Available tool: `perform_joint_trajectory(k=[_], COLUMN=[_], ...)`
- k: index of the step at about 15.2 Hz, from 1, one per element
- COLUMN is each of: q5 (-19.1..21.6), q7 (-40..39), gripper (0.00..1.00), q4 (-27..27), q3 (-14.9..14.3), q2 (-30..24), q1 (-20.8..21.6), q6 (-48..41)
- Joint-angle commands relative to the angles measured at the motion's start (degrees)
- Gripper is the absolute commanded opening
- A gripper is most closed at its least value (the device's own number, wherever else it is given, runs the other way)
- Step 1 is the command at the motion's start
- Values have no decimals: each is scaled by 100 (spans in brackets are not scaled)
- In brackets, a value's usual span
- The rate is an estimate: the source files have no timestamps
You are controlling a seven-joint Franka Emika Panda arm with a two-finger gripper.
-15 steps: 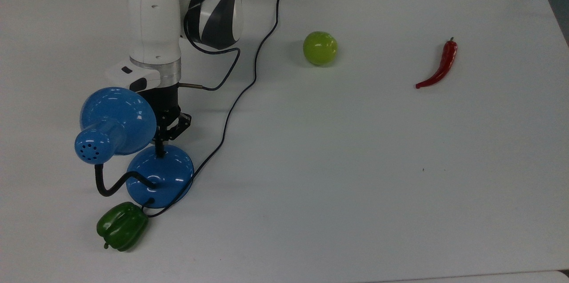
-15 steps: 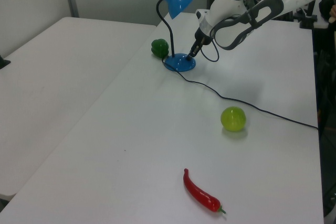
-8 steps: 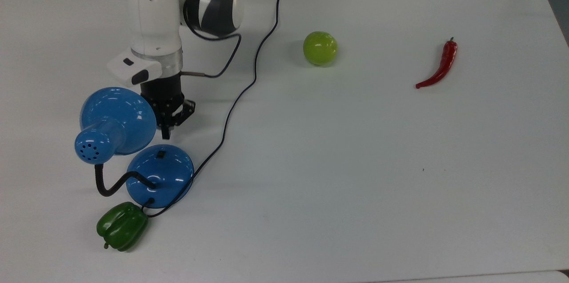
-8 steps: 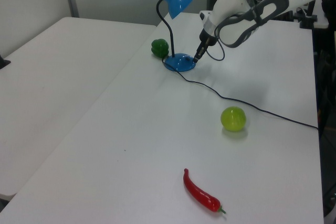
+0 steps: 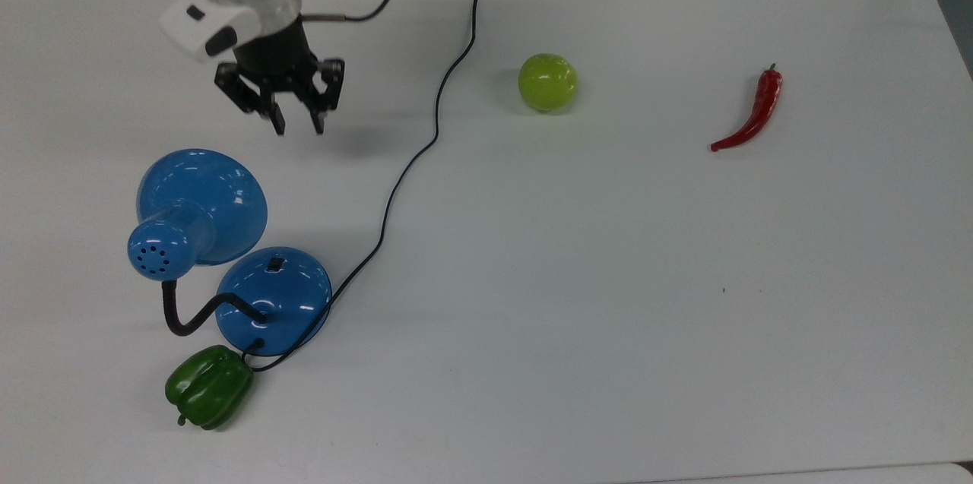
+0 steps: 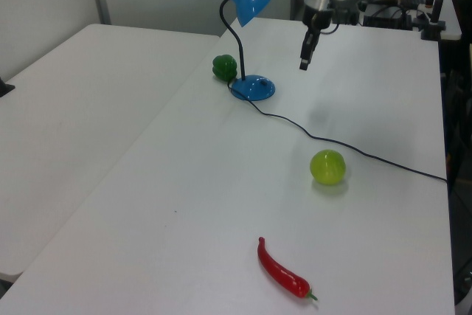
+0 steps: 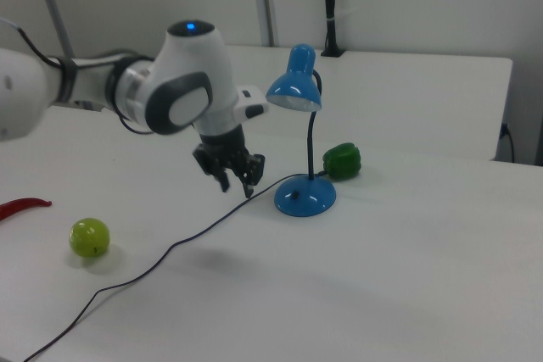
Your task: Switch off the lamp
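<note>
We're off the switch and pulling clear
Our pincer, fingers apart and empty, has lifted away from the lamp, which stands at the top view's left of the tabletop beside the green pepper; a second ago we pressed its base, so we judge the switch flipped

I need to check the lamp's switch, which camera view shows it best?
The top view: it looks straight down on the switch, dark against the lamp base. The right view shows a small dark spot; the left view does too.
</note>
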Motion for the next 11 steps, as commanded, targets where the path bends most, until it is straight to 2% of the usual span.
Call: perform_joint_trajectory(k=[1,3,6,11], q5=[31,22,22,40], q7=[80,719,1695,2294], gripper=[100,100,100,100], q4=[-52,132,413,1212], q3=[-47,-56,-56,41], q2=[-795,-1155,-1393,-1578], q1=[27,44,106,343], q6=[-1310,-2068,-2596,-3835])
